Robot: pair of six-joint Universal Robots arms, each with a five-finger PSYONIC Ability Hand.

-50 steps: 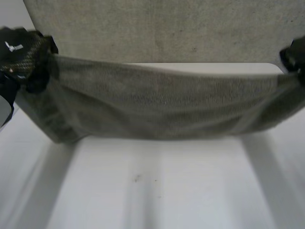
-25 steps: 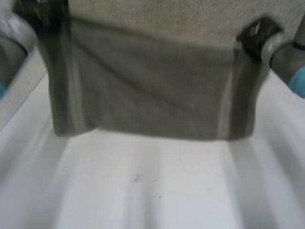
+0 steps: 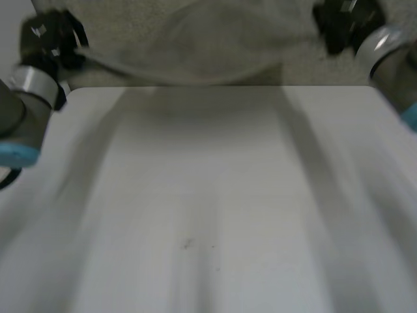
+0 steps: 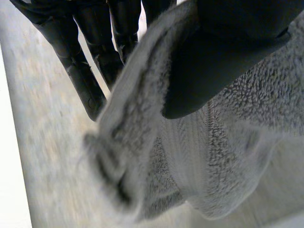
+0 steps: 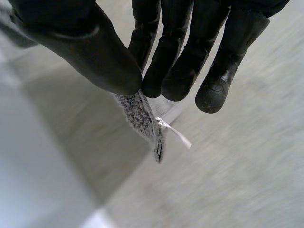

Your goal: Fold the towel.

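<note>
The grey towel (image 3: 195, 45) is stretched between both hands past the table's far edge, sagging in the middle. My left hand (image 3: 49, 39) grips its left end. In the left wrist view the thumb (image 4: 223, 52) presses a thick fold of towel (image 4: 142, 123) against the fingers (image 4: 85, 61). My right hand (image 3: 345, 23) grips the right end. In the right wrist view the thumb (image 5: 90, 52) and fingers (image 5: 185, 61) pinch a towel corner (image 5: 142, 118) with a small white label hanging from it.
The white table (image 3: 208, 195) lies bare in front of the hands, with a few small dark specks (image 3: 187, 244) near its middle. Beige carpet (image 3: 326, 72) lies beyond the far edge.
Both hands have carried the towel away from me, from hanging over the table to beyond its far edge. The towel now sags between them instead of hanging down.
</note>
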